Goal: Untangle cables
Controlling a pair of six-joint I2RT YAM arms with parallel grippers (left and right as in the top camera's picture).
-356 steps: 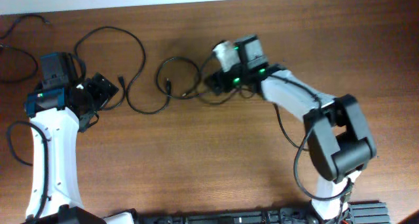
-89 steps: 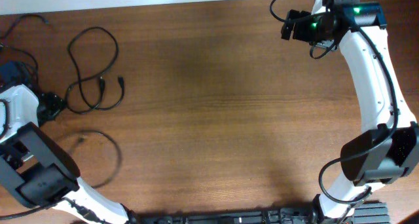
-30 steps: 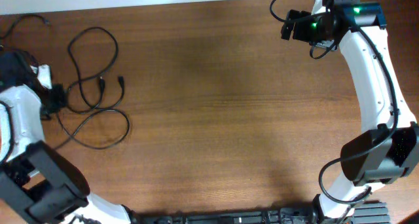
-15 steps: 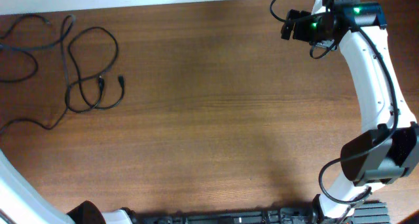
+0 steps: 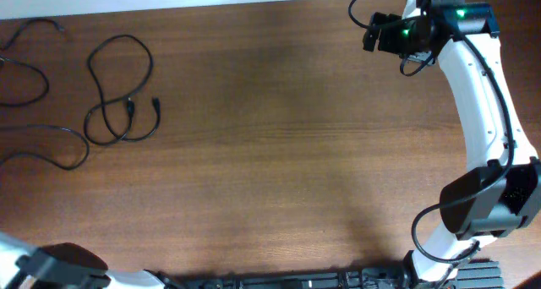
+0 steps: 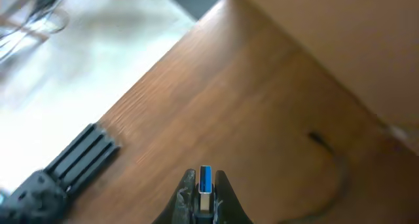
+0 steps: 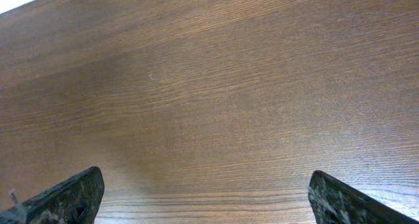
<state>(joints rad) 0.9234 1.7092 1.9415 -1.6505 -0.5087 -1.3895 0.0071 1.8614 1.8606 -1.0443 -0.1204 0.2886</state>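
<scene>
Several thin black cables lie at the table's left. One is a looped cable [image 5: 118, 90] with two small plugs near its middle. A second cable [image 5: 59, 141] curves out past the left edge, and a third [image 5: 25, 69] lies above it. My left gripper [image 6: 205, 179] is shut on a silver cable plug [image 6: 205, 185] with a blue insert, held over the table's edge; a dark cord [image 6: 330, 168] trails blurred to its right. Overhead shows only a bit of the left arm [image 5: 51, 268]. My right gripper [image 7: 213, 198] stands wide open over bare wood, its housing [image 5: 382, 33] at the far right.
A black ridged part [image 6: 75, 160] lies along the table's edge in the left wrist view, with pale floor beyond. The right arm [image 5: 482, 111] runs down the right side. A black rail [image 5: 296, 280] sits at the table's front edge.
My left arm has swung off the left side of the overhead view toward the front corner, pulling one cable out of the bundle into a curve at the far left. The right arm rose and swung toward the top right.
</scene>
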